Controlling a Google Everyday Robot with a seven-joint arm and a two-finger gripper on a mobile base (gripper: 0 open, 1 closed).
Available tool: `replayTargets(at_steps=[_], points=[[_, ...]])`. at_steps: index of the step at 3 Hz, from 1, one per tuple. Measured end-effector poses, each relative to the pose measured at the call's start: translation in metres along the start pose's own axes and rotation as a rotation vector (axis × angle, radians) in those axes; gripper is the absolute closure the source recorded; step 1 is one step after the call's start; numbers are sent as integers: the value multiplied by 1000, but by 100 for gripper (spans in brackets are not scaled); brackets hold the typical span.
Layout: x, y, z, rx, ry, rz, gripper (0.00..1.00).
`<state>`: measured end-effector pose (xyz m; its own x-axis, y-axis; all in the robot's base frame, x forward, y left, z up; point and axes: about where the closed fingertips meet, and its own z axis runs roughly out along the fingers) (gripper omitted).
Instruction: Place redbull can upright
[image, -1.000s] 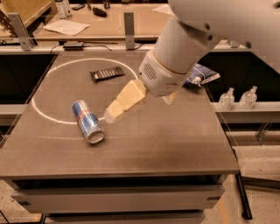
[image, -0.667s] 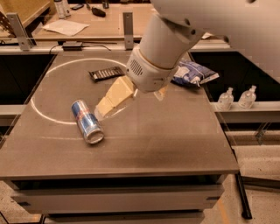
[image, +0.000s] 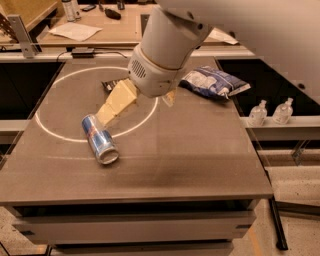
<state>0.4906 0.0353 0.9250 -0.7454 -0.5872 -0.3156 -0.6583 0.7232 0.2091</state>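
Tabletop (image: 200, 160) is bearing the redbull can (image: 100, 139), lying sideways just beyond the open-fingered gripper (image: 137, 110); advise straddling its middle squarely.

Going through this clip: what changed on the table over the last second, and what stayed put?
The gripper swung left toward the redbull can; one finger now ends close beside the can's far end. It looks open and has taken hold of nothing. The arm now hides most of the dark wrapper and has uncovered the snack bag. The can lies on its side in the same spot; bag and wrapper did not move.
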Motion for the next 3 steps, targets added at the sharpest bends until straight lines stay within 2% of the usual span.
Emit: replayTargets(at_steps=[1, 3], points=[[-11, 5, 4, 27, 9, 45, 0], [-56, 21, 46, 95, 96, 34, 0]])
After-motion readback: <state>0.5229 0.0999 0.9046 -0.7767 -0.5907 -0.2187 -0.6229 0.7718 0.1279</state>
